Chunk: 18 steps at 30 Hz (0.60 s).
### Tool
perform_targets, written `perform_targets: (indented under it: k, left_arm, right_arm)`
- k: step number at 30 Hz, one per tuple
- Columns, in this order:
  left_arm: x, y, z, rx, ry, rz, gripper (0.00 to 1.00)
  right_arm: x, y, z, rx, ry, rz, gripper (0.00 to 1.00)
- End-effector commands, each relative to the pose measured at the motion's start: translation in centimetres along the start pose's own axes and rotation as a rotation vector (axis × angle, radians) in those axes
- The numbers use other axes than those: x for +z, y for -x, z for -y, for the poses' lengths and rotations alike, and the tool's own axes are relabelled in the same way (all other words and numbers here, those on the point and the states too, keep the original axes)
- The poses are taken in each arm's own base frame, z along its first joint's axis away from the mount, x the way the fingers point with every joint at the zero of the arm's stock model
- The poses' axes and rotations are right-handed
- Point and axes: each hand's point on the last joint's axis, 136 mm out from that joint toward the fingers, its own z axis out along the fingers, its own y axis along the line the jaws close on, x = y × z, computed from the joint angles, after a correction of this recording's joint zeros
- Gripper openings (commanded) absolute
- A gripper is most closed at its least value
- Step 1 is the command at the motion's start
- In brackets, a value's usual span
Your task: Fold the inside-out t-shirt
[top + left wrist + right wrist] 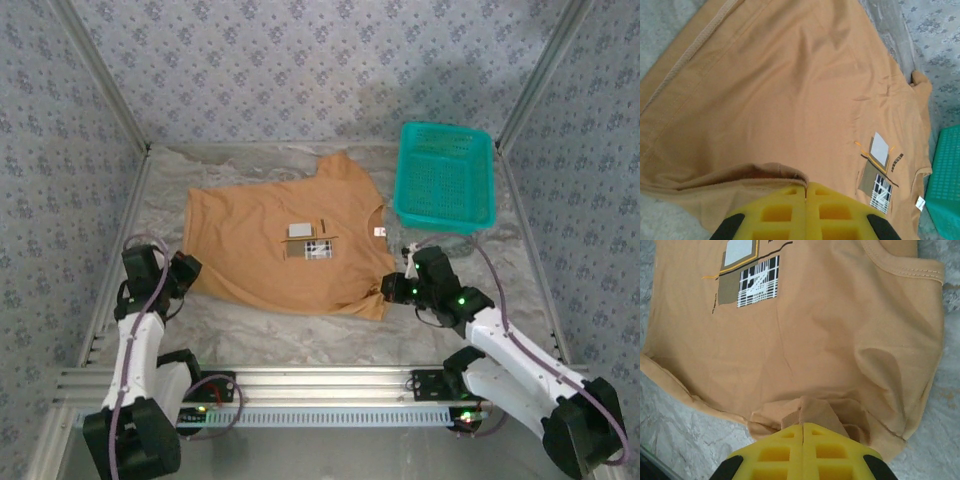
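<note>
Soft even light is falling from above; faint shadow is darkening the back wall [455, 85] at one o'clock; shirt [790, 340] creases are showing sharp.

T-shirt [280, 250] spread on table [300, 330]; basket [445, 175] at its right rear, perhaps touching it.

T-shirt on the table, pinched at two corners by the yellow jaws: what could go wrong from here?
1. The right jaws are shut on a bunched wad of the t-shirt; extra layers may lift together and leave a crooked fold.
2. The left jaws seem to pinch only a thin edge; it might slip out when lifted.
3. The teal basket sits close by the collar; swung fabric could snag on it.
</note>
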Motion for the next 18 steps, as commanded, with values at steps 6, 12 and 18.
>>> perform_targets:
  k: [6,12,18]
  left_arm:
    - [-3.1,-1.0,-1.3,-0.014,0.049,0.083,0.0]
    - [-4.2,-1.0,-2.1,-0.061,0.077,0.141,0.18]
    - [-7.1,1.7,-1.3,0.032,0.156,0.257,0.31]
  right_arm:
    - [-1.7,-4.1,0.3,0.048,0.044,-0.044,0.0]
    - [-2.7,-8.5,0.6,0.075,0.095,-0.12,0.0]
    - [-4.8,-8.2,2.0,0.023,-0.03,-0.093,0.22]
